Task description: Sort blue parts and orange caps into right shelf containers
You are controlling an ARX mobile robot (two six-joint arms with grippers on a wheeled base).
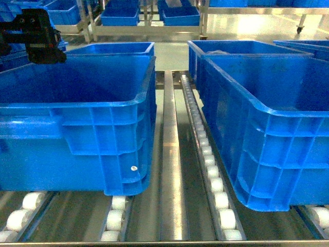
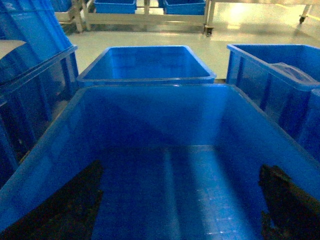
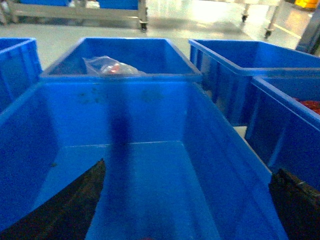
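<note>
Two containers stand on the shelf: a left crate and a right crate. My left gripper hangs open over the left crate's bare floor, with its dark fingers spread wide. My right gripper is open above the right crate, nothing between its fingers. A faint reddish speck shows at the bottom edge of the right wrist view. I see no blue parts. A clear bag with orange-red pieces, possibly orange caps, lies in the crate behind.
The left arm's black body is at the upper left of the head view. White roller lanes run between the crates. More blue crates stand behind and to the right, one holding red pieces. Racks with crates line the far floor.
</note>
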